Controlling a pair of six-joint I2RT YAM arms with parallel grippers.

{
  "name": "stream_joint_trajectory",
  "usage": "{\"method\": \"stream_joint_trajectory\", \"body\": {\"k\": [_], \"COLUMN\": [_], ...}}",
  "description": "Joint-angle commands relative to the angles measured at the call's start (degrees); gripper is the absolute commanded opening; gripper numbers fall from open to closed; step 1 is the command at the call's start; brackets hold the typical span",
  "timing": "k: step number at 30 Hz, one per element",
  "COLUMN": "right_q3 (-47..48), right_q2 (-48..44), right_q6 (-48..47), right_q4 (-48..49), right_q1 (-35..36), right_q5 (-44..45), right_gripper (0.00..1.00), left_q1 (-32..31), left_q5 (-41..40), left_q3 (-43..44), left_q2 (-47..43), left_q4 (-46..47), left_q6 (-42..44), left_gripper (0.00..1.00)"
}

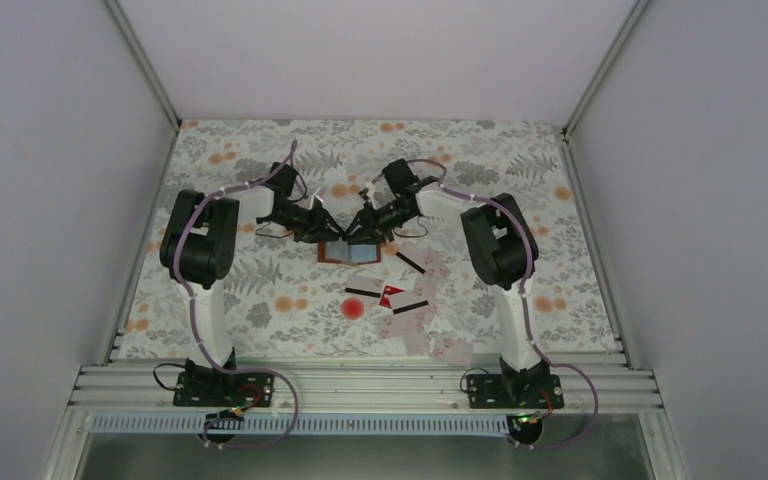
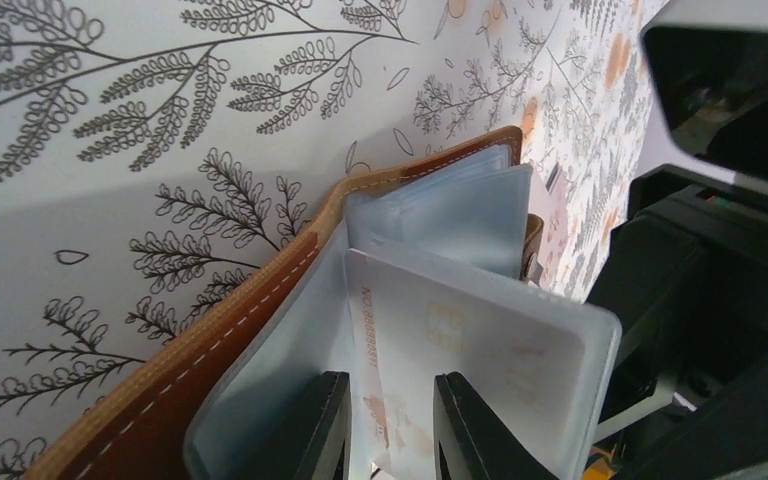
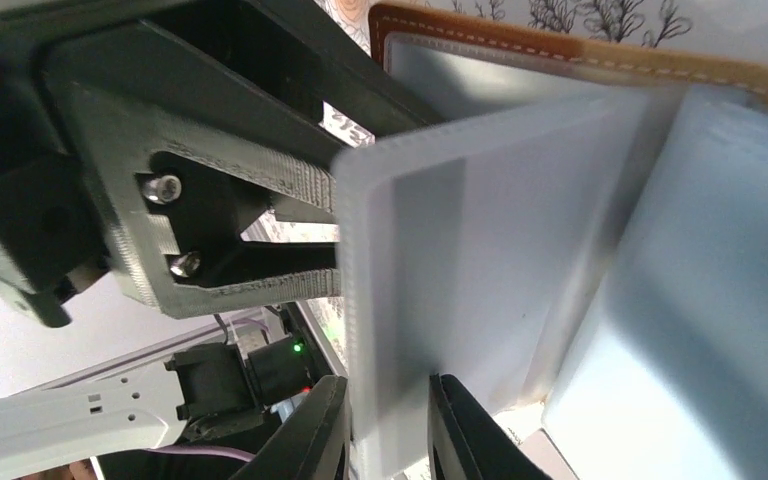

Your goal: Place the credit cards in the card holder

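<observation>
White enclosure walls box in a table [image 1: 260,290] covered in a grey-and-orange floral print, seen from the overhead camera. Near its middle lies the card holder [image 1: 349,250], a brown leather wallet spread open with pale inner pockets showing. The left arm [image 1: 200,240] reaches it from 10 o'clock and the right arm [image 1: 498,245] from 1 o'clock, their tips meeting over the wallet's far edge.

Loose credit cards [image 1: 407,308] are scattered on the print at about 5 o'clock from the wallet, apart from it: pale pinkish ones, several with a black stripe, some overlapping. Among them sits a red card [image 1: 392,293]. A round red spot [image 1: 352,309] marks the cloth at 6 o'clock from the wallet, just beside the nearest striped card.

From the left wrist, the left gripper [image 2: 390,435] has its jaws part open around a clear plastic sleeve [image 2: 560,380] that stands up from the stitched leather cover. A pale card [image 2: 430,330] with a row of printed digits along one edge sits inside that sleeve. More sleeves fan out behind it toward 12 o'clock.

From the right wrist, the right gripper [image 3: 385,435] opens at the lower edge of another frosted sleeve lifted off the wallet. The left gripper's black body fills the frame at 10 o'clock, close by.
</observation>
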Motion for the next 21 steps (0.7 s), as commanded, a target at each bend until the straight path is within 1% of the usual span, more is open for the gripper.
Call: {"method": "stream_joint_trajectory", "body": {"k": [1,7,12,16,19,21], "right_q3": [1.7,2.9,3.0,3.0,3.5,4.1], "right_q2": [2.5,3.7,4.4,4.5,4.4,4.5], "right_q6": [1.2,1.6,1.8,2.2,2.7,2.5], "right_q4": [0.9,1.5,1.7,2.5,3.6,3.7], "right_q1": [1.7,2.8,3.0,3.1,3.3,3.4], "right_q5": [-1.9,-2.6,-2.4,-2.7,-4.1,-4.8], "right_gripper": [0.21,0.22,0.23,0.23,0.29,0.35], "left_q1": [0.1,1.5,1.8,1.7,1.8,1.7], "left_q5": [-1.8,-6.0,-10.5,-11.9,-11.6,-11.2], "left_q3": [0.0,0.7,2.0,2.3,2.4,2.4], "left_q2": [-2.5,-5.7,-9.3,-11.3,-12.3,-12.7], "left_q4": [-1.3,-3.7,-6.1,-6.9,-6.6,-6.5], "left_q6": [1.1,0.0,-0.2,-0.4,-0.4,-0.5], "left_gripper": [0.23,0.24,0.34,0.35,0.37,0.37]}}
